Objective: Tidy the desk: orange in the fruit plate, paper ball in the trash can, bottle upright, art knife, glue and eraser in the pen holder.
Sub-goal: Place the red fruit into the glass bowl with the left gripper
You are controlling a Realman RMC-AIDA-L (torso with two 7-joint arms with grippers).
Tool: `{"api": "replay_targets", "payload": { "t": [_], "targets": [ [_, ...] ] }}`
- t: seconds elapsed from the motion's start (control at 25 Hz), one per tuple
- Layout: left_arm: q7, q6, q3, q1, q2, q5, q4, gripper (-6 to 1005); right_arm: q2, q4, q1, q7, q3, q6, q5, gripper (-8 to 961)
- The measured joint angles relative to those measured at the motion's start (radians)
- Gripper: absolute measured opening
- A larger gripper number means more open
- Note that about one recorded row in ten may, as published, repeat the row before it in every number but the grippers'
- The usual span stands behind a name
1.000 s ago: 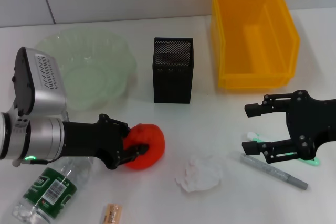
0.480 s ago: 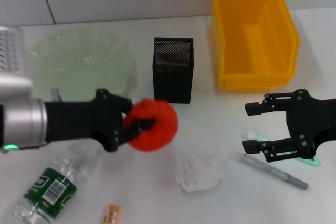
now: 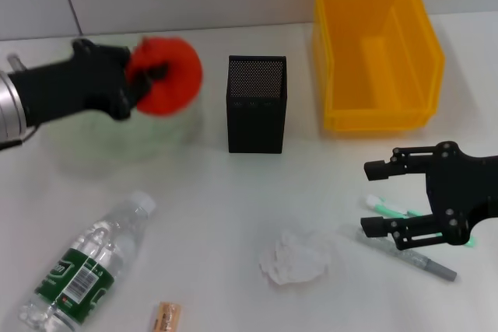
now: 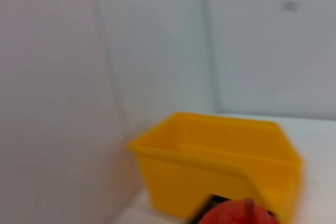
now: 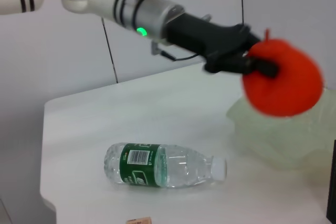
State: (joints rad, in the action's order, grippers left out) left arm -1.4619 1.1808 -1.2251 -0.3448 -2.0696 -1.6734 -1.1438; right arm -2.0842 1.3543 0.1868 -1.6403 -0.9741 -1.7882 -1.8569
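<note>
A white desk seen from above, with a black mesh pen holder [image 3: 257, 104] standing near its middle. The left gripper [image 3: 140, 77] is raised in the air to the left of the pen holder, its black fingers closed around the orange [image 3: 165, 75], which hangs above the pale-green fruit plate [image 3: 167, 131] and is not touching it. The plate sits just left of the pen holder. To the right of the pen holder stands the yellow trash can [image 3: 377, 48], open at the top. In front of the pen holder and to its left, the bottle [image 3: 85, 267] lies on its side with its cap pointing back toward the plate. The small tan eraser [image 3: 166, 316] lies near the front edge, beside the bottle's base. The paper ball [image 3: 296, 258] rests in front of the pen holder, slightly to its right. Farther right, the right gripper [image 3: 379, 197] hovers high with its fingers spread wide and nothing between them, over a grey pen-like tool [image 3: 410, 254] and a green-and-white stick [image 3: 391, 207].
</note>
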Motion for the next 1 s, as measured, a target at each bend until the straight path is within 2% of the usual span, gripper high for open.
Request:
{"api": "replay_targets", "payload": {
  "t": [0.08,0.16,0.24,0.44,1.0],
  "targets": [
    [0.017,-0.089,0.006,-0.026,0.000,0.017,0.055,122,-0.001,-0.001,-0.002,0.000,-0.001,-0.001,0.000,766],
    [0.017,-0.089,0.006,-0.026,0.000,0.017,0.055,108,-0.002,-0.002,-0.003,0.000,-0.001,-0.001,0.000,766],
    [0.030,-0.216,0.007,-0.073,0.001,0.019,0.148,95,-0.002,-0.002,-0.005,0.000,-0.001,-0.001,0.000,766],
    [0.118,-0.356,0.008,-0.122,0.002,0.021,0.283,75,-0.002,-0.002,-0.007,0.001,0.000,-0.001,0.000,766],
    [0.128,-0.412,0.014,-0.118,0.003,0.015,0.330,97,-0.002,-0.001,-0.008,0.000,0.000,0.000,0.000,766]
  ]
}}
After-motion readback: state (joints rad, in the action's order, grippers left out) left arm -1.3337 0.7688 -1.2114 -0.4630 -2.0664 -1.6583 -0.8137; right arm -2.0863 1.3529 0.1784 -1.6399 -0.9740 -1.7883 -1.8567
